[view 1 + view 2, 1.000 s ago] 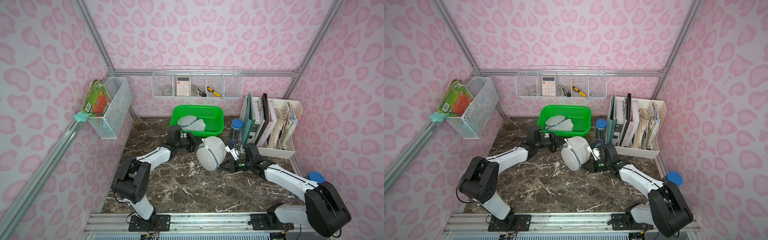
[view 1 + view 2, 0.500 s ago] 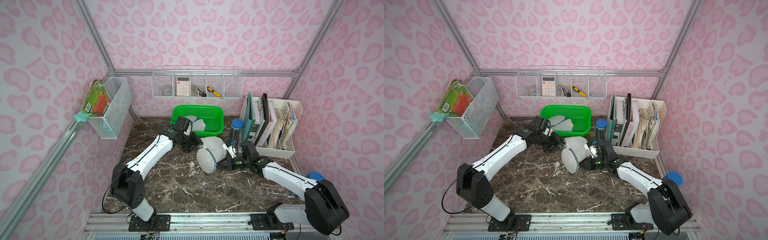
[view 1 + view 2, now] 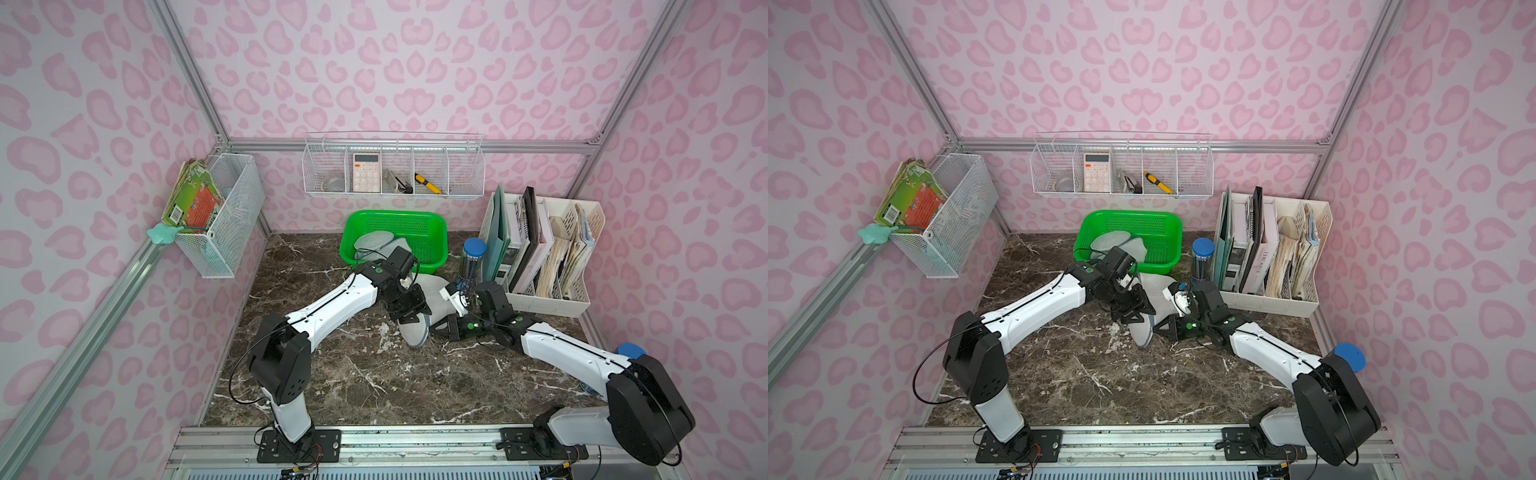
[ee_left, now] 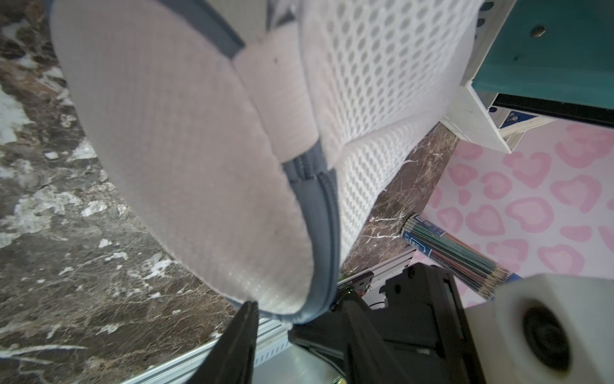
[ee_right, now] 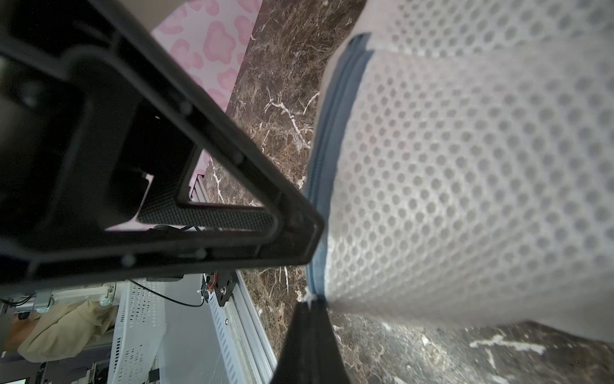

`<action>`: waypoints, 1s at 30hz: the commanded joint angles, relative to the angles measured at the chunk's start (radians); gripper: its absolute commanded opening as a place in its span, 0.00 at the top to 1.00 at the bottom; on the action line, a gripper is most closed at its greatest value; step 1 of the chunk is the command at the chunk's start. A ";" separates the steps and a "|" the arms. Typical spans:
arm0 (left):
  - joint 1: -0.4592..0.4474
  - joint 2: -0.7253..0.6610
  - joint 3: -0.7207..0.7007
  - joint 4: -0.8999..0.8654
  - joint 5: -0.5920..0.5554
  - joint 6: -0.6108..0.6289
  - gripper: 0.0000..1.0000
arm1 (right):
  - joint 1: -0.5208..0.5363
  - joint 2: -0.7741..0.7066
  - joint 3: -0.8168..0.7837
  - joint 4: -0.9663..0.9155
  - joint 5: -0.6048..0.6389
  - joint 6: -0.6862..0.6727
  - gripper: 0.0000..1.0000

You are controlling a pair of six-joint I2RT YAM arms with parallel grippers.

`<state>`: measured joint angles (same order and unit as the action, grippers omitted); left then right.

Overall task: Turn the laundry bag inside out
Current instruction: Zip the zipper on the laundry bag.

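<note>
The laundry bag (image 3: 417, 334) is white mesh with grey-blue zip trim and stands on edge mid-table in both top views (image 3: 1143, 334). My left gripper (image 3: 409, 309) reaches down over its near-left side. In the left wrist view the jaws (image 4: 299, 311) are open, and the bag's trimmed edge (image 4: 186, 149) sits just at the fingertips (image 4: 244, 329). My right gripper (image 3: 438, 329) comes in low from the right. Its jaws (image 5: 309, 304) are shut on a small white tab at the zip seam of the bag (image 5: 465, 166). The bag's opening is hidden.
A green basket (image 3: 351, 249) holding grey mesh items sits right behind the bag. To the right are a blue-capped pencil tube (image 3: 473, 257) and a white file organiser (image 3: 548, 301). Wire baskets hang on the left wall (image 3: 226, 232) and back wall (image 3: 395, 193).
My left gripper opened, let go of the bag's left side, and swung up and over to its front edge. The bag has tipped narrower. The right gripper kept its hold.
</note>
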<state>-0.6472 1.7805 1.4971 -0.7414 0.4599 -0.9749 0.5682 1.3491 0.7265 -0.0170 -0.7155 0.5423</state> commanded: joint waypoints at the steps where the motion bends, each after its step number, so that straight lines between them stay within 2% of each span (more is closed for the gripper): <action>1: -0.004 0.024 0.015 -0.014 0.010 -0.009 0.57 | 0.003 -0.005 0.004 0.018 0.009 -0.003 1.00; 5: -0.013 0.052 0.035 -0.020 0.013 -0.005 0.65 | 0.004 -0.007 0.003 0.018 0.011 -0.002 1.00; 8: -0.014 0.063 0.032 -0.012 0.016 -0.010 0.77 | 0.004 -0.008 0.001 0.016 0.011 -0.004 1.00; 11: -0.013 0.069 0.037 0.003 0.027 -0.009 0.74 | 0.005 -0.008 -0.003 0.012 0.010 -0.008 1.00; 12: -0.014 0.073 0.037 0.007 0.032 -0.009 0.76 | 0.005 -0.009 -0.005 0.014 0.010 -0.006 1.00; 13: -0.014 0.076 0.037 0.008 0.036 -0.008 0.81 | 0.005 -0.008 -0.008 0.015 0.010 -0.006 1.00; 15: -0.013 0.080 0.035 0.008 0.037 -0.011 0.99 | 0.006 -0.010 -0.013 0.017 0.010 -0.002 1.00; 22: 0.043 0.013 -0.004 0.015 0.004 -0.072 1.00 | 0.004 -0.020 -0.044 0.017 0.007 0.010 1.00; 30: 0.209 -0.163 -0.183 0.194 0.070 -0.266 1.00 | -0.011 -0.028 -0.105 0.071 -0.017 0.045 1.00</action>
<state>-0.4786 1.6592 1.3586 -0.6506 0.5163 -1.1393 0.5594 1.3228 0.6338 0.0505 -0.7189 0.5739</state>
